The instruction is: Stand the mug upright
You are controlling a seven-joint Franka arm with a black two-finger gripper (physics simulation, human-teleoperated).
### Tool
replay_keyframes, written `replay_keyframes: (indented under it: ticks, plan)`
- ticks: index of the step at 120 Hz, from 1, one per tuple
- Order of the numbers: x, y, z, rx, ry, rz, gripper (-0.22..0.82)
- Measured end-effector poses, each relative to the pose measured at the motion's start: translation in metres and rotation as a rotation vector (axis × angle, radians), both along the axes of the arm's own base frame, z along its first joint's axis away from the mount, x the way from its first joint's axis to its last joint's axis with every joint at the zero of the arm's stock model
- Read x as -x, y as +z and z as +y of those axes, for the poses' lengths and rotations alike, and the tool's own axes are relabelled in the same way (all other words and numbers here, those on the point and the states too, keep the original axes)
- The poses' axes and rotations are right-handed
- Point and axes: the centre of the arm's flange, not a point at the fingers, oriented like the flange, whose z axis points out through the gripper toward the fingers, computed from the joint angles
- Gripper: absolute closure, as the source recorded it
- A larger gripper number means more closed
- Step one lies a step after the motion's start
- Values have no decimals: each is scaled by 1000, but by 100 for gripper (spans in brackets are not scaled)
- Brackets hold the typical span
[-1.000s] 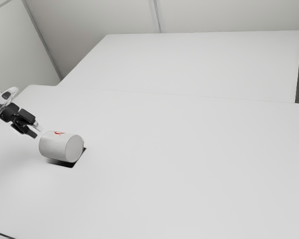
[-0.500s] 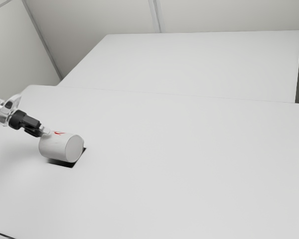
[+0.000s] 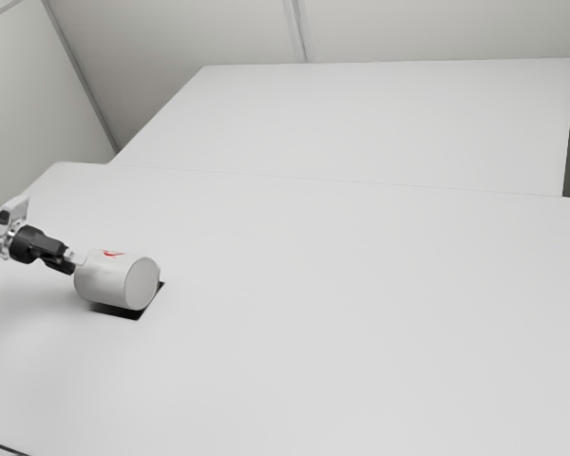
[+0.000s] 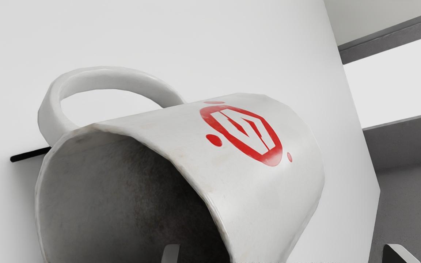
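Note:
The white mug (image 3: 114, 279) lies on its side at the exterior view's left, its closed base toward that view's right. My gripper (image 3: 77, 259) is at its mouth end. In the wrist view the mug (image 4: 269, 190) shows a red emblem, a dark open mouth and a handle (image 4: 110, 78) sticking out from the side. The gripper (image 4: 283, 254) is open there, one finger (image 4: 171, 254) in front of the dark mouth and the other (image 4: 397, 252) outside the mug, with the mug's wall between them. Whether either finger touches it, I cannot tell.
A flat black patch (image 3: 123, 312) shows under the mug on the white table (image 3: 342, 313). Behind stands another large white surface (image 3: 380, 123). A dark cable-like line (image 3: 2, 446) crosses the exterior view's lower left corner.
My hand has turned and come lower, first moving toward the mug, then drawing slightly back toward the exterior view's left. The mug has stayed where it was.

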Motion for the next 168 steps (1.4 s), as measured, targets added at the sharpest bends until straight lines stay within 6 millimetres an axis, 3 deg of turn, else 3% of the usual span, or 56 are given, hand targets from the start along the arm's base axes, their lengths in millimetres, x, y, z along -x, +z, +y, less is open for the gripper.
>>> replay_keyframes:
  ticks: [62,141,168]
  plan:
    - [-4,-24,-11,64,-2,-30,3]
    - [-7,-26,-17,93,9,-66,61]
    - [-14,-7,-24,89,-4,-102,73]
